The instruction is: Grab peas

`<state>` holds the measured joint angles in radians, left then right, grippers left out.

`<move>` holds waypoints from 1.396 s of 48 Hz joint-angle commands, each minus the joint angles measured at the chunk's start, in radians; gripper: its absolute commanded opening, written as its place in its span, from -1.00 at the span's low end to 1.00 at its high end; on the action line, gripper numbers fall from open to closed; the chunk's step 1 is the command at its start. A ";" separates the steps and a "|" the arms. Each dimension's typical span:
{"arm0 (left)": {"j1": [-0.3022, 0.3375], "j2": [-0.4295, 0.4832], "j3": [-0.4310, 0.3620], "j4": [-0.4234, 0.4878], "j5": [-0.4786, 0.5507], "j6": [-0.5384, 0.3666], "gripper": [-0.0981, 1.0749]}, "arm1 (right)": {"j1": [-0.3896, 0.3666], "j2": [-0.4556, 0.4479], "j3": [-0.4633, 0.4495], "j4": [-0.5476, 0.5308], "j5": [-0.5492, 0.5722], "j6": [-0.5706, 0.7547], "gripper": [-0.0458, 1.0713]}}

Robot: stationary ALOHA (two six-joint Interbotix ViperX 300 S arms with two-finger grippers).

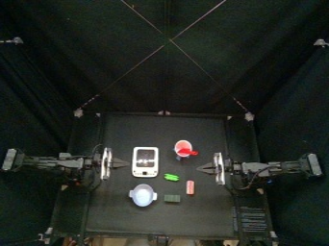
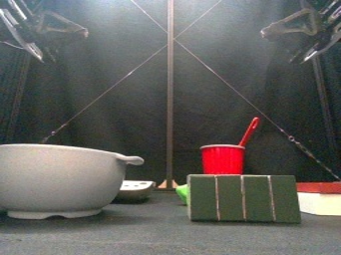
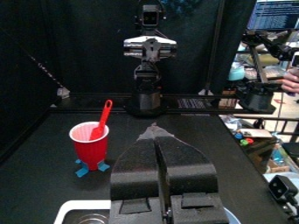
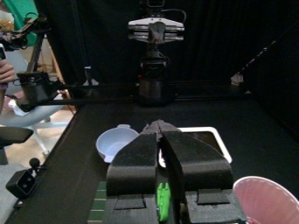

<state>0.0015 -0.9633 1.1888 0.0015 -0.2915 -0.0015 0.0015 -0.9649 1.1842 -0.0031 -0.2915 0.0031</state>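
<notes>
A robotics lab test pen: a small black worktop (image 1: 122,130) is closed in by black curtains (image 1: 52,67), with crossed cords overhead. Two black robot arms face each other across it. To the right of the opposite arm (image 3: 149,52), seen from the left hand (image 3: 163,149), a gap shows a lit computer monitor (image 3: 275,15) and cluttered equipment stands.

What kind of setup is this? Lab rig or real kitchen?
Likely a lab test pen: black curtains enclose a small black table, and toy kitchen items sit on it, a red cup and the peas.
</notes>
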 commanded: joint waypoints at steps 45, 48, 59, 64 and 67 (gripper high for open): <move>0.014 0.077 0.006 -0.054 -0.018 0.005 -0.86 | -0.041 0.634 -0.391 0.331 0.357 0.038 -0.86; 0.014 0.077 0.006 -0.051 -0.023 0.005 -0.86 | -0.046 0.666 -0.400 0.330 0.408 0.038 -0.86; 0.012 0.077 0.012 -0.051 -0.025 0.005 -0.86 | -0.049 0.764 -0.456 0.279 0.525 0.038 -0.84; 0.012 0.077 0.012 -0.043 -0.025 0.005 -0.86 | -0.048 0.798 -0.485 0.230 0.552 0.038 -0.79; 0.012 0.077 0.012 -0.038 -0.025 0.005 -0.86 | -0.049 0.813 -0.497 0.202 0.560 0.038 -0.72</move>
<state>0.0123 -0.8928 1.2149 -0.0460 -0.3068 0.0015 -0.0430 -0.1519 0.7240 0.2286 0.2623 0.0430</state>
